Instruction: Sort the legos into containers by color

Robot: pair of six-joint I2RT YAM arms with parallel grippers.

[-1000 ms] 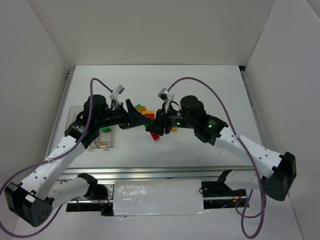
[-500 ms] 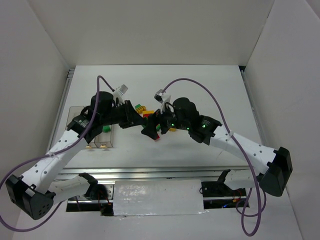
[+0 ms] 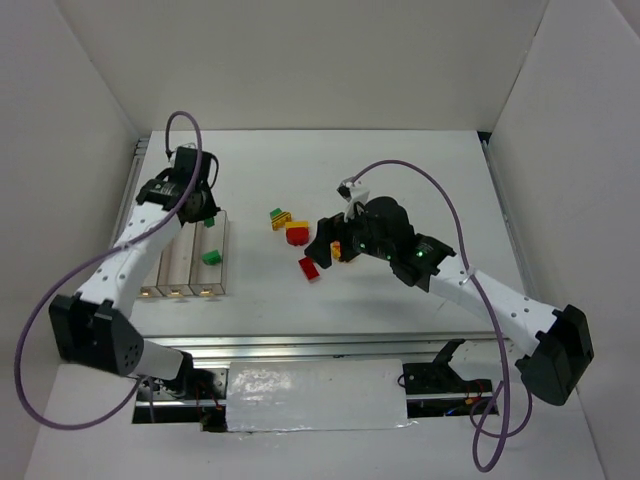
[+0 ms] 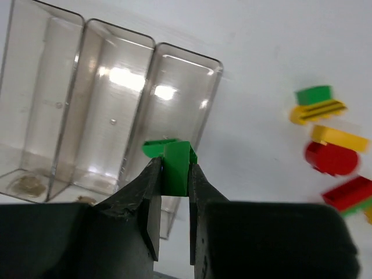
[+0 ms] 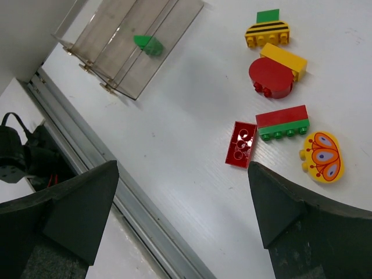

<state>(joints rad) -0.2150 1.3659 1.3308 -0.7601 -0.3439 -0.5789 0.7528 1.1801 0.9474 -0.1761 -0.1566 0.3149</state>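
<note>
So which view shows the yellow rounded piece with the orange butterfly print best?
The right wrist view: the yellow rounded plastic piece with the orange butterfly print lies fully in sight. From the top, the right arm hides most of it; the left wrist view catches at most a sliver.

Glossy plastic bits, matt white table (image 5: 174,104).
Clear, shiny plastic containers (image 4: 119,30) w/ glare spots just beyond left gripper (image 4: 174,174); fingers (image 4: 148,203) matt black, grainy, round smooth green lego (image 4: 176,160). Ahead of right gripper (image 5: 183,168): glossy red/yel/grn legos (image 5: 269,77); ribbed bare-metal rail (image 5: 116,183) nearer in.
</note>
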